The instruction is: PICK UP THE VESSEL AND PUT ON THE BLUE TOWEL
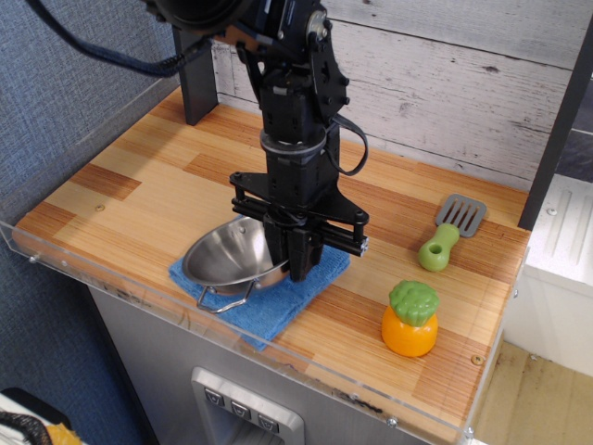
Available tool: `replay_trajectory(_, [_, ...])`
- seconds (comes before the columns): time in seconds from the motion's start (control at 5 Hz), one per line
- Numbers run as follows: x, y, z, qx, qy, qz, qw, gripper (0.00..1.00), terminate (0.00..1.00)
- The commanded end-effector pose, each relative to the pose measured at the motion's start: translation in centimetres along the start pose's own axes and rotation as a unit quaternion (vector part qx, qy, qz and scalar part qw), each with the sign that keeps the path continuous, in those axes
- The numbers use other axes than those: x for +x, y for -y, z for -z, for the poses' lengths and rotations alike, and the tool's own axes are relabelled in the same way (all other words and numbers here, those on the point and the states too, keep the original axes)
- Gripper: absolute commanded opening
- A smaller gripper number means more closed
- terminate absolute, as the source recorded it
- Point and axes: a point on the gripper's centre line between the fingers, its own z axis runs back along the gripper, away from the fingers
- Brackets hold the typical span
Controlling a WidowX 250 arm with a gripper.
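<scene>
The vessel (pixel 225 257) is a shiny steel bowl with a wire loop handle at its front. It sits tilted on the left half of the blue towel (pixel 301 289), which lies near the table's front edge. My gripper (pixel 296 267) points straight down at the vessel's right rim and is shut on that rim. Its black fingers hide the rim's right side and the middle of the towel. The towel's right part and front corner show around the bowl.
A green-handled grey spatula (pixel 451 230) lies at the right. An orange toy with a green top (pixel 410 320) stands at the front right. A clear plastic guard (pixel 111 283) runs along the table's front and left edges. A dark post (pixel 193 65) stands at the back left.
</scene>
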Motion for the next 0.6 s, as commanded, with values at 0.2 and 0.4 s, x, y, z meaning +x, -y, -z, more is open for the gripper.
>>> replay_trajectory(0.2, [0.8,1.6,-5.0,-0.023,0.109,0.086,0.9901,1.0,0.0])
replay_trajectory(0.4, [1.7,1.3,-10.1,-0.037,0.184,0.069,0.9798,1.0,0.0])
